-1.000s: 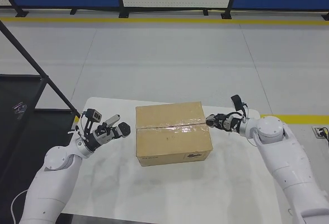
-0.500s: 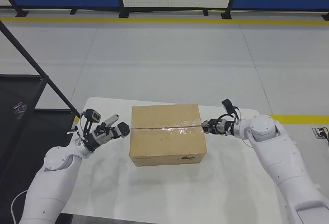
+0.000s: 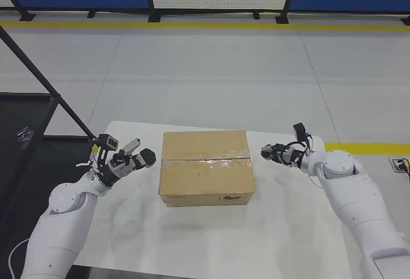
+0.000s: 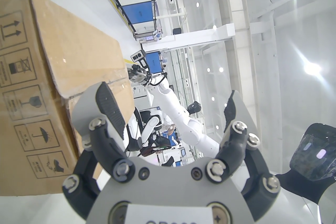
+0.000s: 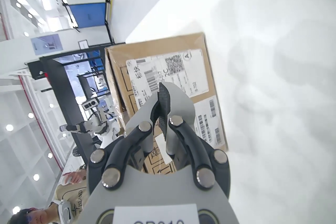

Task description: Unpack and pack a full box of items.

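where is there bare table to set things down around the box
Widest bare patch: the table between the box and the robot-side edge. Tighter at the box's two ends, where the left gripper and right gripper hover.

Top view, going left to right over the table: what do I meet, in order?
left tool, open → cardboard box, taped shut → right tool, shut
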Motion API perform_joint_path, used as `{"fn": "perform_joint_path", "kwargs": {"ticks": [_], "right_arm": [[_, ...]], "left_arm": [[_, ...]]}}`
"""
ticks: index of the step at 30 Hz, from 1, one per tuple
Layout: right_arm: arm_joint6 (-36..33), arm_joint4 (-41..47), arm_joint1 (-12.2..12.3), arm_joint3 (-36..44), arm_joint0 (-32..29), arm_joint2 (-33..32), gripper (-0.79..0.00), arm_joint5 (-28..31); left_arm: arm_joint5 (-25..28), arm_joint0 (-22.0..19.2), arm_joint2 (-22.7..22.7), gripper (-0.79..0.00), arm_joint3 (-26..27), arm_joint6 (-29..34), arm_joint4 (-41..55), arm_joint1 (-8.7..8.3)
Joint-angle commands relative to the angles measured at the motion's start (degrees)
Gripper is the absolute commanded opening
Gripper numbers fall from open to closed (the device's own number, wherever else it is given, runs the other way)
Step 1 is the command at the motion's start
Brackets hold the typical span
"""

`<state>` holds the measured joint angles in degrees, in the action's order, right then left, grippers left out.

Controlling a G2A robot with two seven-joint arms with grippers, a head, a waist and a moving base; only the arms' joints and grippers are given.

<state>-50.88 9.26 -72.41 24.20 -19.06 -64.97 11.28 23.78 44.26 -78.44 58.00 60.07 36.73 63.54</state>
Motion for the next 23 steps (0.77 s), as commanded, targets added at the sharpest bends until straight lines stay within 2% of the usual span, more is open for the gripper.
{"fn": "perform_joint_path", "kwargs": {"ticks": [1, 5, 6, 11, 15, 18, 23], "right_arm": [[1.6, 2.2, 0.7, -0.1, -0.9, -2.2, 0.000, 4.2], [1.6, 2.9, 0.8, 0.0, -1.1, -2.6, 0.000, 4.9], [1.7, 3.1, 0.9, 0.0, -1.2, -2.7, -0.582, 5.4], [1.6, 2.9, 0.8, 0.0, -1.1, -2.6, -0.271, 4.9], [1.6, 2.9, 0.8, 0.0, -1.1, -2.6, -0.104, 4.9], [1.6, 2.9, 0.8, 0.0, -1.1, -2.6, -0.030, 4.9], [1.6, 2.9, 0.8, 0.0, -1.1, -2.6, -0.001, 4.9]], "left_arm": [[0.0, 0.7, -1.2, 0.000, -0.1, -1.3, -0.2, -0.29], [-0.9, 2.0, -2.9, 0.000, 0.3, -6.2, -1.1, -0.62], [-0.8, 1.8, -2.7, -0.001, 0.1, -5.6, -1.0, -0.58], [-1.0, 2.0, -2.9, 0.000, 0.3, -6.2, -1.1, -0.62], [-0.9, 2.0, -2.9, 0.000, 0.3, -6.2, -1.1, -0.62], [-0.9, 2.0, -2.9, 0.000, 0.3, -6.2, -1.1, -0.62], [-0.9, 2.0, -2.9, -0.001, 0.3, -6.2, -1.1, -0.62]]}}
